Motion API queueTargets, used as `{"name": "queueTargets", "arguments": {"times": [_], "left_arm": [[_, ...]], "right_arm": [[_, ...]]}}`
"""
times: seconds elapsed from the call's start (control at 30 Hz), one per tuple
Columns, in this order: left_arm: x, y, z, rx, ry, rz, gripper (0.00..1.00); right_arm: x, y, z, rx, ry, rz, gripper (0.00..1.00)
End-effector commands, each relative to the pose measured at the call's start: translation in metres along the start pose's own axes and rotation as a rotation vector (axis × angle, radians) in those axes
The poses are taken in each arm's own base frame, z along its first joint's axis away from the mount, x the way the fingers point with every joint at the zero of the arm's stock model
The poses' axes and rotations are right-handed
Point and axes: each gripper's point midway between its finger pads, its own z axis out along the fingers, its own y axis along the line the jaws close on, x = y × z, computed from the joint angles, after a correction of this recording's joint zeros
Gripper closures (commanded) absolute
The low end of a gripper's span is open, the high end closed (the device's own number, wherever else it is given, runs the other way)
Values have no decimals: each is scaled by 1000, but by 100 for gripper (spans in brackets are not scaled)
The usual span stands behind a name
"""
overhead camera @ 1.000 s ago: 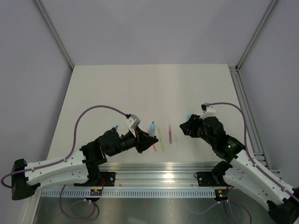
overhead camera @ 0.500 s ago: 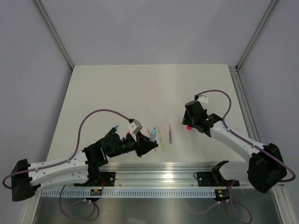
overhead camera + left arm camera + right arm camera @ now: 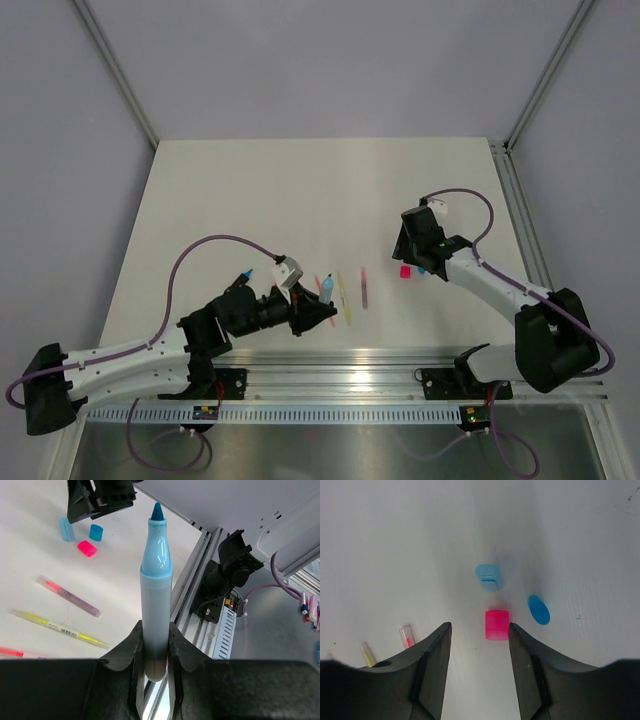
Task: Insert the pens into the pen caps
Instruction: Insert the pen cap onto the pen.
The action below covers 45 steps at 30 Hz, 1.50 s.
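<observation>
My left gripper is shut on a pale-blue pen, which stands upright with its blue tip up. Three thin pens lie on the table beside it: purplish, yellow and red-pink. My right gripper hangs open and empty over the caps. The pink cap lies just ahead of its fingertips, close to the right finger. A light-blue cap and a blue cap lie a little beyond.
Another blue-tipped pen lies by the left arm's wrist. An aluminium rail runs along the near table edge and a frame rail along the right side.
The right arm has stretched out and its gripper moved away from the near edge, uncovering the pink cap. The left gripper shifted slightly toward the near edge with the pale-blue pen.
</observation>
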Motion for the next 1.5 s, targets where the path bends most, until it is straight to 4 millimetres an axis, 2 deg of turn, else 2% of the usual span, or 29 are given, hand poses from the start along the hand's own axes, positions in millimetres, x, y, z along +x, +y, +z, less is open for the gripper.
{"name": "queueTargets", "arguments": {"times": [0.0, 0.27, 0.47, 0.73, 1.1, 1.4, 1.47], "left_arm": [[-18, -7, 2, 41, -71, 24, 100], [-16, -5, 3, 41, -63, 21, 100], [-14, -2, 3, 31, -59, 21, 100], [-13, -1, 5, 31, -52, 19, 100], [-9, 3, 8, 30, -36, 10, 100], [-8, 3, 10, 35, -31, 4, 100], [-8, 3, 10, 36, -30, 3, 100]], "right_arm": [[-18, 15, 16, -45, -14, -14, 43], [-23, 8, 39, 14, -1, 11, 36], [-20, 13, 54, 16, 17, 11, 37], [-17, 4, 67, 79, 26, 5, 38], [-14, 0, 79, 110, 34, -2, 47], [-15, -3, 82, 134, 31, -7, 53], [-15, -4, 82, 140, 31, -7, 58]]}}
